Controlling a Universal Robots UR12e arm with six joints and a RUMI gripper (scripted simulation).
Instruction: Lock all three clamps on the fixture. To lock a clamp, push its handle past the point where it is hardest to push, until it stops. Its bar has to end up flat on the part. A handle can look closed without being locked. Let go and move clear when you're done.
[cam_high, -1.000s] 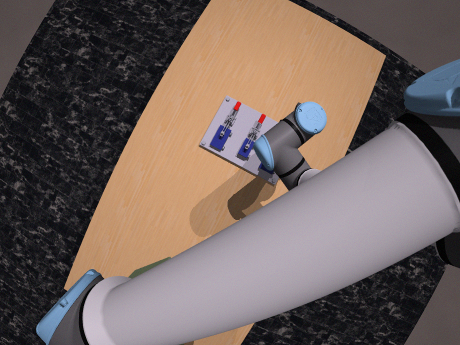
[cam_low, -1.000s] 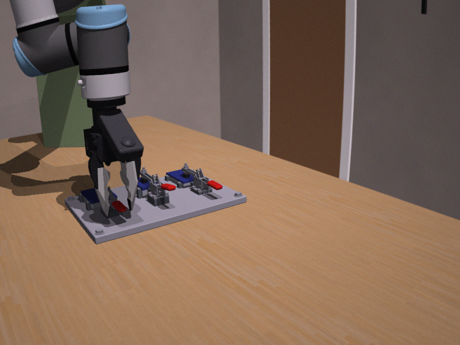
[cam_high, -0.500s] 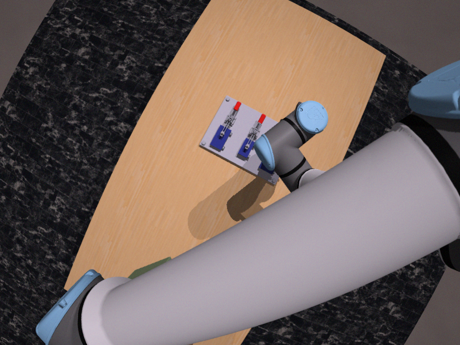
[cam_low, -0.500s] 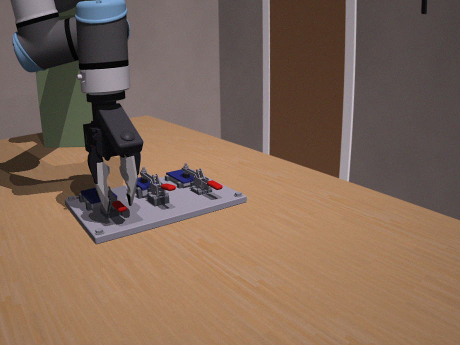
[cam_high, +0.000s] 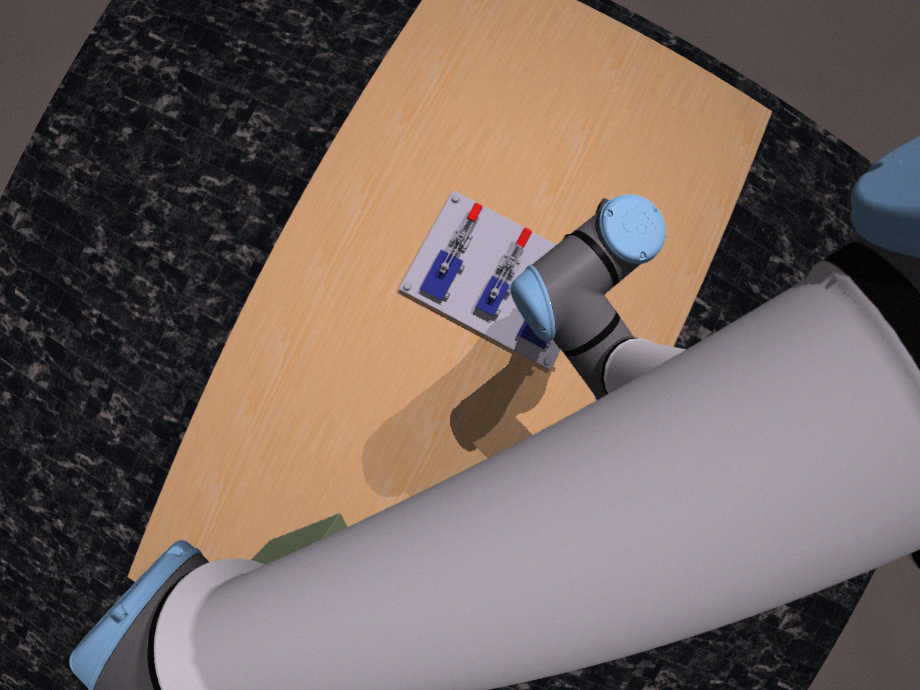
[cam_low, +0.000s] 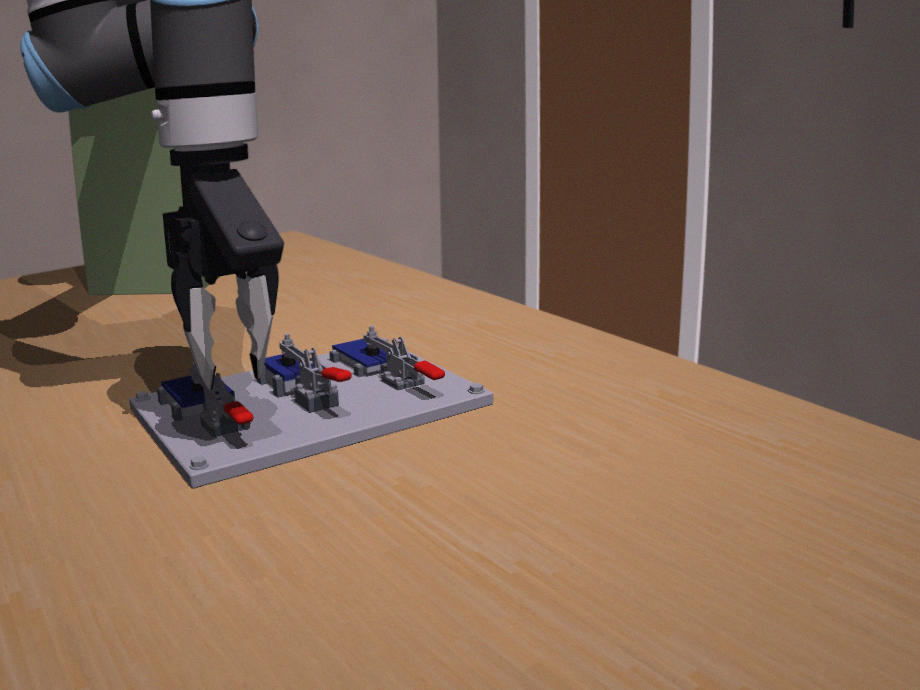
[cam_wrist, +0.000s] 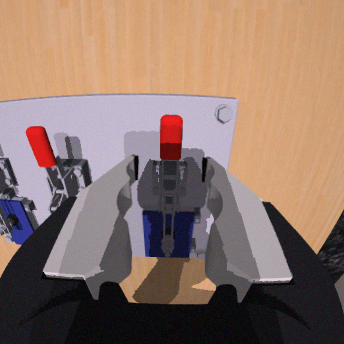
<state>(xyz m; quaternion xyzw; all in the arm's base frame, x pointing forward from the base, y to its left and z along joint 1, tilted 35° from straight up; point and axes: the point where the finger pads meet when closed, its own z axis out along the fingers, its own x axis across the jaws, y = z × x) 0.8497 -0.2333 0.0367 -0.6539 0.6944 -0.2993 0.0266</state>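
Note:
A grey fixture plate (cam_low: 319, 427) lies on the wooden table and carries three toggle clamps with red handles. My gripper (cam_low: 231, 375) points straight down over the nearest clamp, with its fingers apart and nothing held. In the wrist view the fingers straddle that clamp's body. Its red handle (cam_wrist: 171, 136) lies low beyond the fingertips, and its bar lies over the blue part (cam_wrist: 168, 232). The middle handle (cam_low: 335, 373) and far handle (cam_low: 429, 369) also lie low. From above, my wrist hides the near clamp; the other two handles (cam_high: 523, 236) (cam_high: 474, 211) show.
A green box (cam_low: 118, 200) stands at the back left of the table, behind my arm. My large arm links cross the lower right of the overhead view. A wall and a brown door panel lie beyond the table's far edge.

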